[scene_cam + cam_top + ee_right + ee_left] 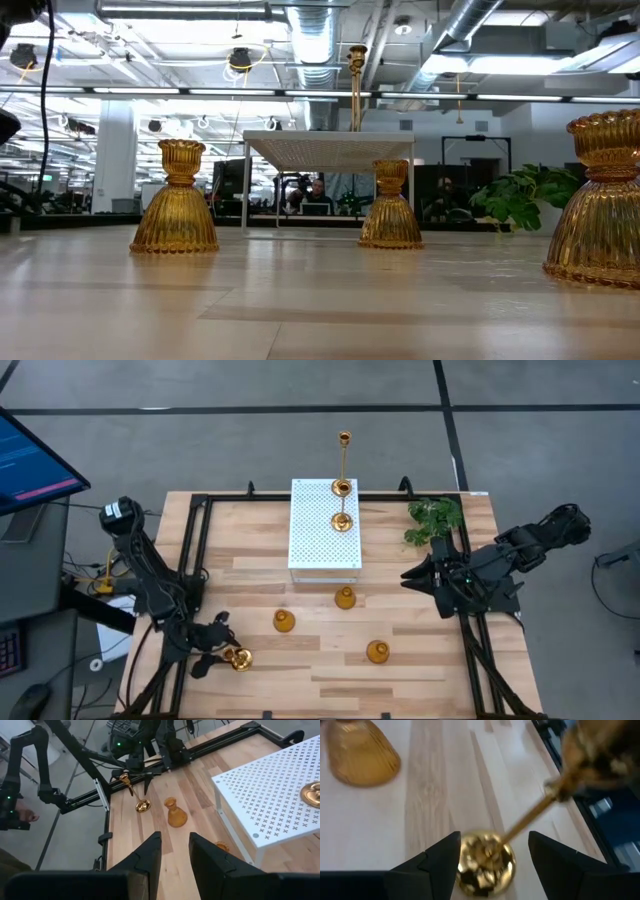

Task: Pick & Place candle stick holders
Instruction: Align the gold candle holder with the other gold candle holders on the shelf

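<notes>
A gold stemmed candle stick holder (485, 865) stands upright near the table's near left corner. Its round base rests on the wood and its stem (530, 815) rises to the blurred cup (124, 779). My left gripper (492, 865) is low at it, open, with one finger on each side of the stem. Three amber holders (284, 621) (345, 598) (377, 651) stand on their bases mid-table. Two gold holders (343, 460) (342, 520) stand on the white perforated box (310, 550). My right gripper (175, 845) hovers open and empty at the right (408, 573). My left gripper straddles the standing holder's stem, coming in slanting down from the table's left. Both fingers are well above the base. I cannot tell whether either finger touches the stem.
A green plant (435, 520) sits at the far right beside the box. Black frame rails (192, 560) (470, 640) run along the table's left and right sides. A monitor (30, 460) stands off the far left corner. Bare wood lies along the near edge (320, 690).
</notes>
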